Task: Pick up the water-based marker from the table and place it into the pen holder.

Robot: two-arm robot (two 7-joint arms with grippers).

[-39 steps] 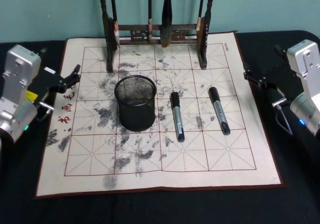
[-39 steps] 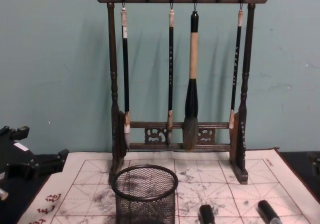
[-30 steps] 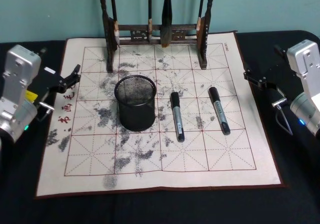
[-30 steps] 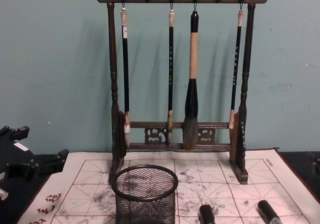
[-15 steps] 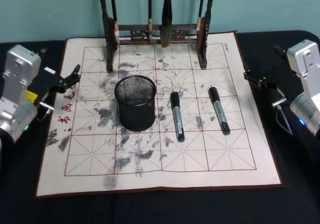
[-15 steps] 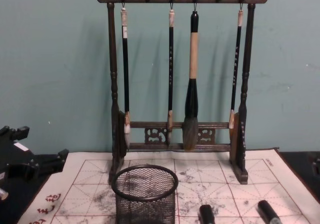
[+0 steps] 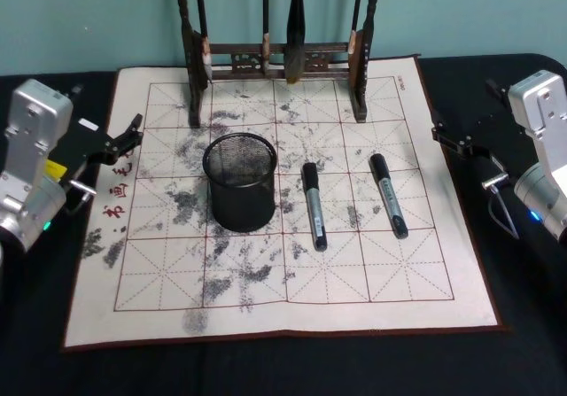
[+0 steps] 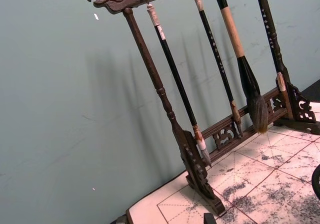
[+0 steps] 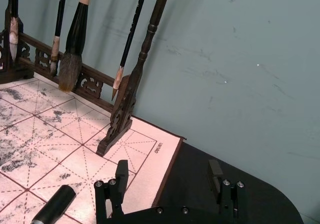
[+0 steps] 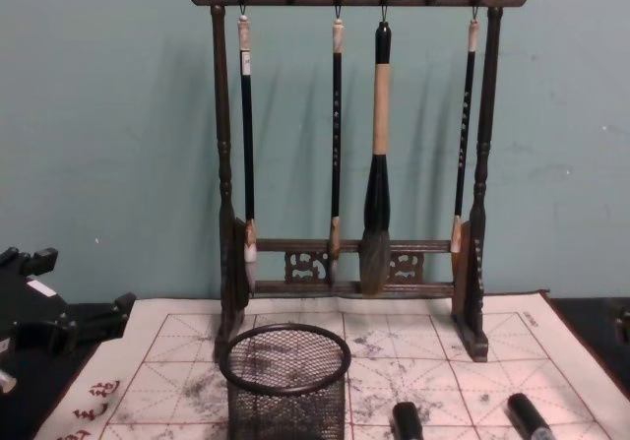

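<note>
- Across the earlier pictures and this moment, no change can be made out: nothing comes, goes or shifts.
- The pen holder (image 7: 240, 183) itself shows no shift on the mat (image 7: 177, 281).
- The near marker (image 7: 314, 205), just right of the pen holder, and the far marker (image 7: 388, 195), farther right of it, show no roll or slide.
- The left gripper (image 7: 135, 132), well left of the pen holder, and the right gripper (image 9: 167, 173), well right of it, show no clear travel toward or away from it. Their fingers are spread as wide as before.
</note>
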